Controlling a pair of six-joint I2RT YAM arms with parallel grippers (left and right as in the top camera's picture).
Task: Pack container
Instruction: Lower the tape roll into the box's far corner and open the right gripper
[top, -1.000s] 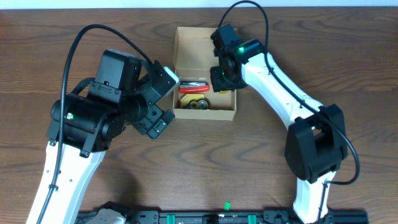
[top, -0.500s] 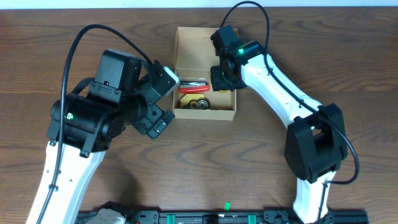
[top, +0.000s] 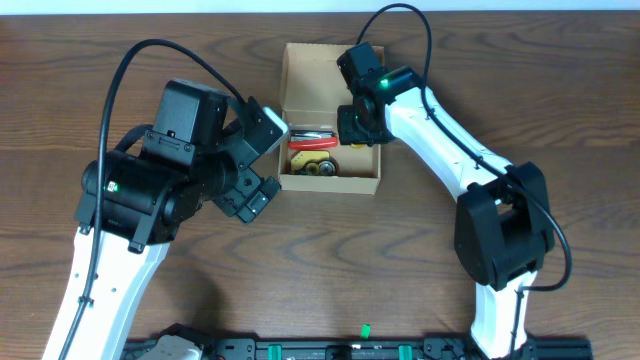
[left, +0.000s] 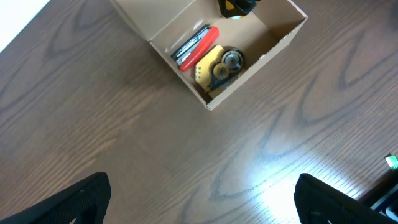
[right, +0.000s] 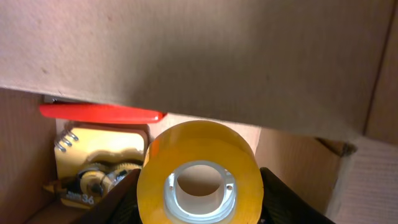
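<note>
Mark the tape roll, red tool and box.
tape roll (right: 199, 149): right wrist view, yellow face above core.
red tool (right: 99, 113): right wrist view, middle of red body.
box (top: 330, 184): overhead view, front outer wall.

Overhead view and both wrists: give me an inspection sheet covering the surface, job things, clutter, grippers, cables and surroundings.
Surface: dark wood-grain table, no spills seen.
Job's things: box open, flap back; red tool and yellow card inside.
Clutter: nothing seen.
Grippers: right gripper shut on tape at the box's empty end; left gripper open, empty, beside the box.
Cables: black cable arcs over each arm.
Surroundings: black rail at the near edge.
</note>
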